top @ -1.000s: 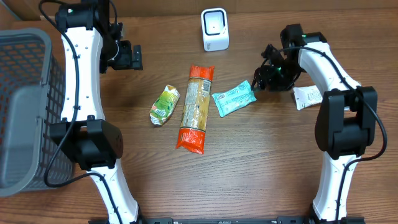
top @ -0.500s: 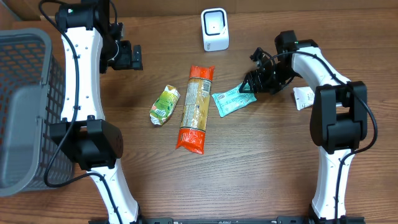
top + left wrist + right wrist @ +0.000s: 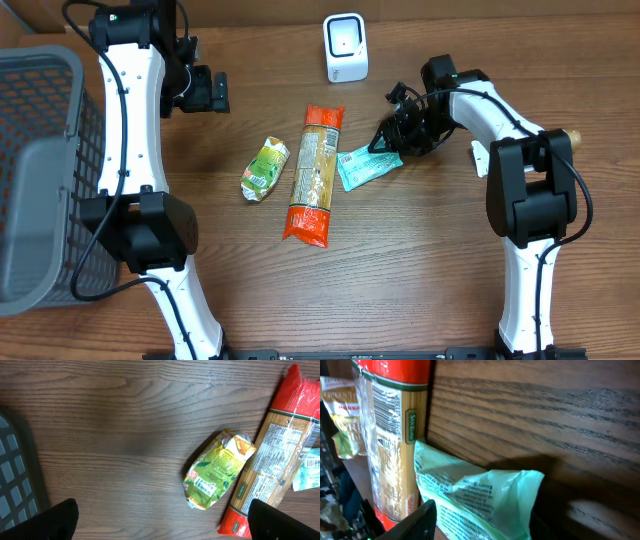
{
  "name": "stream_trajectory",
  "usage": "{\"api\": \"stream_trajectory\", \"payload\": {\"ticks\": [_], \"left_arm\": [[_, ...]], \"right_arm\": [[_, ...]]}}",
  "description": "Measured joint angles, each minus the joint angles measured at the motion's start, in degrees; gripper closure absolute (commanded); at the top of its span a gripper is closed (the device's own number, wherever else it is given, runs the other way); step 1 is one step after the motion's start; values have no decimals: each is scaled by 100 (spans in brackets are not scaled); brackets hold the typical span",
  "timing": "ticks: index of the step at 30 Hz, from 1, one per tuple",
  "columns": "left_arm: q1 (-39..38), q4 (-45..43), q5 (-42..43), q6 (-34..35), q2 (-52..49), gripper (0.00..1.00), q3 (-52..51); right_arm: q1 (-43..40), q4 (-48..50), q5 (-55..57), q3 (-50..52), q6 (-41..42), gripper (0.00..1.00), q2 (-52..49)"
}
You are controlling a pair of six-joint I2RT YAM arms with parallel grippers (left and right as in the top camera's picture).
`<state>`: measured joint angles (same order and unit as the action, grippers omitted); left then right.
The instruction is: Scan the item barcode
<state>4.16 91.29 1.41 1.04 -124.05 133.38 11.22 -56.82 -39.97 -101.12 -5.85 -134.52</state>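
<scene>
Overhead view: right gripper straddles the mint-green snack bar wrapper toward the tabletop's far edge, beside a spaghetti packet; whether it pinches is unclear, while the left gripper hangs spread wide.

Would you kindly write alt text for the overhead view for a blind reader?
The right claw is at the end of a mint-green snack packet on a wooden table, beside a long pasta pack and a small green pouch. A white scanner stands behind them; a grey basket sits left.
</scene>
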Motion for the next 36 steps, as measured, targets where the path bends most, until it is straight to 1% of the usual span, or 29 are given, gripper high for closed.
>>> {"api": "stream_trajectory", "payload": {"ticks": [1,3,4,10,17,20,25,28,31,36], "left_arm": [[0,0,0,0,0,0,0],[0,0,0,2,0,0,0],[0,0,0,0,0,1,0],[0,0,0,0,0,1,0],[0,0,0,0,0,0,0],[0,0,0,0,0,0,0],[0,0,0,0,0,0,0],[0,-2,0,2,0,0,0],[0,0,0,2,0,0,0],[0,0,0,0,0,0,0]], "right_arm": [[0,13,-4,0,55,49,0],[0,33,13,4,138,63,0],[2,52,59,22,199,71,0],[7,66,96,111,271,96,-2],[-7,-96,-96,111,286,96,-4],[-68,-444,-284,111,245,96,-28],[-258,-1082,-612,76,-68,96,-44],[-337,-1250,-664,61,-157,96,11],[-369,-1333,-667,61,-188,96,286],[-367,-1325,-715,59,-214,96,1300]]}}
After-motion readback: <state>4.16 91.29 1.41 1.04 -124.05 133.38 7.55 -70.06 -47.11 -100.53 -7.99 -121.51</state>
